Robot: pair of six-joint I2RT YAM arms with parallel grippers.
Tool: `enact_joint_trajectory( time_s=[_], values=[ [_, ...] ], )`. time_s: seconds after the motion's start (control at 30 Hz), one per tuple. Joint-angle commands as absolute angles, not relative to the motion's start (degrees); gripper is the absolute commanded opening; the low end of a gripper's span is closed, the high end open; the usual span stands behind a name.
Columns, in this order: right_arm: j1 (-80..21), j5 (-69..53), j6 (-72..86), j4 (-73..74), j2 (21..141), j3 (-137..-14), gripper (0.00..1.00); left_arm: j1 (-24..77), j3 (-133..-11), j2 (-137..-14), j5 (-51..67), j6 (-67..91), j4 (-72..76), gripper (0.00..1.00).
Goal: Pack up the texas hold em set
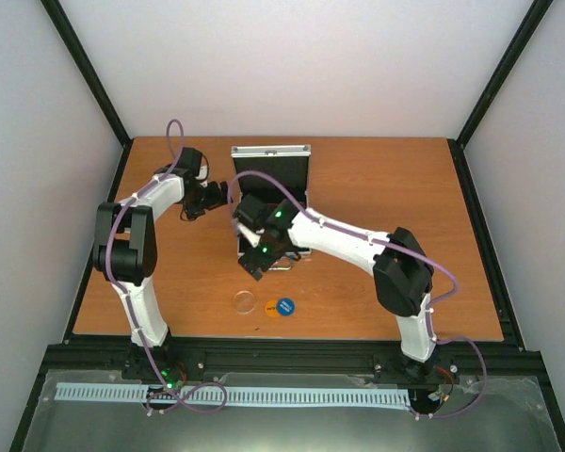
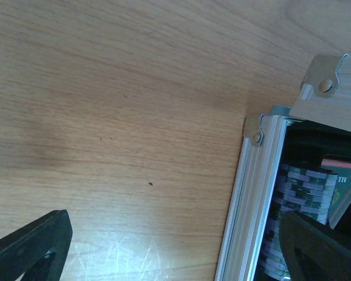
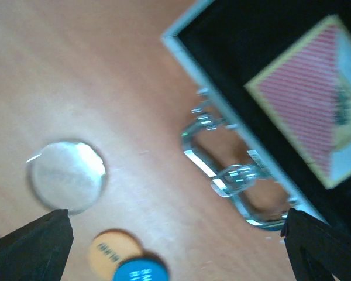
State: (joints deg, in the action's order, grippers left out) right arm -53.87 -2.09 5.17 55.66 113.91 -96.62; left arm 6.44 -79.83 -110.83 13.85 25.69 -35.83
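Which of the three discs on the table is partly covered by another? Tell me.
The orange disc: the blue disc overlaps its edge, while the clear disc lies apart, uncovered.

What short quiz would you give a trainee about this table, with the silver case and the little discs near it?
1. True or false: the clear disc lies inside the silver case.
2. Which disc partly covers the orange disc? A: the clear one. B: the blue disc. C: none.
3. Are the right arm's fingers open or shut, and do they hold anything?
Key: 1 false, it lies on the table in front of the case. 2 B. 3 open, holding nothing.
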Motion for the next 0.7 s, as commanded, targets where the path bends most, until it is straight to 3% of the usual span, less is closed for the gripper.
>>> enact_joint_trajectory(
  time_s=[0.0,0.67],
  values=[
    [-59.43,-0.81,4.43,57.79,110.43,-95.21,1.0,5.93,-82.4,-108.29,12.82,25.38,-36.53,1.0],
    [-67.5,-5.87,2.9,55.98,120.93,-98.81,1.0,5.8,-83.84,-101.24,11.32,26.06,-40.23,1.0]
  ],
)
